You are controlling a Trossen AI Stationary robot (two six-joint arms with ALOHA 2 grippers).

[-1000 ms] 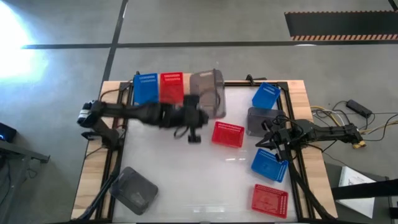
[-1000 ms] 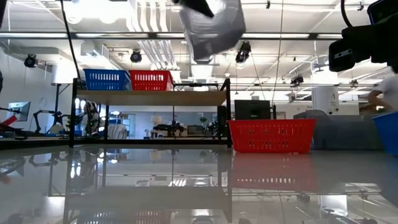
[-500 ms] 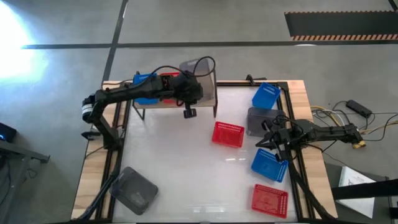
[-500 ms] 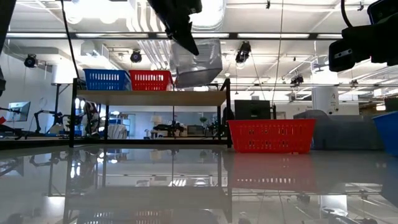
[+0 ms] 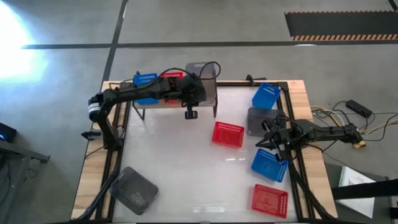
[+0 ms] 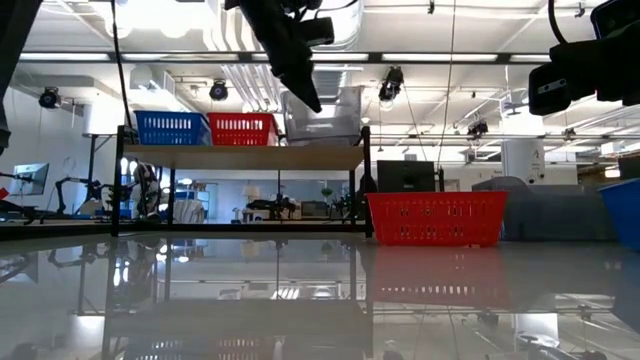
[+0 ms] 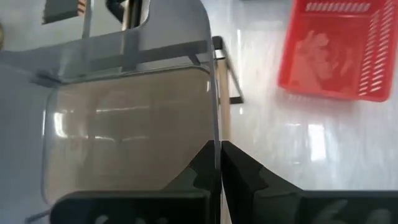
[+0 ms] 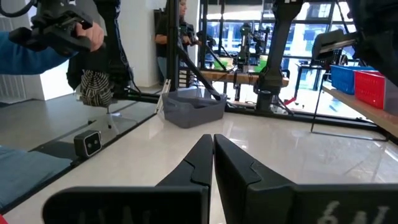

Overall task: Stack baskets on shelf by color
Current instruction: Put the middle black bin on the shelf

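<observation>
High view: left gripper [image 5: 198,93] over shelf [image 5: 142,103] right end with grey basket [image 5: 205,78]; right gripper [image 5: 266,140] waits at table's right edge
Low view: basket on shelf beside red one [image 6: 241,129]
Wrist views: left fingers [image 7: 202,171] clamp basket wall; right fingers [image 8: 199,158] closed, empty

The left claw [image 5: 200,93] is stretched far out, its fingers [image 7: 205,168] pinched together. The right claw [image 5: 266,140] waits well above the table, fingers [image 8: 202,158] closed.

Two dark jointed arms trail thin black cables.
</observation>
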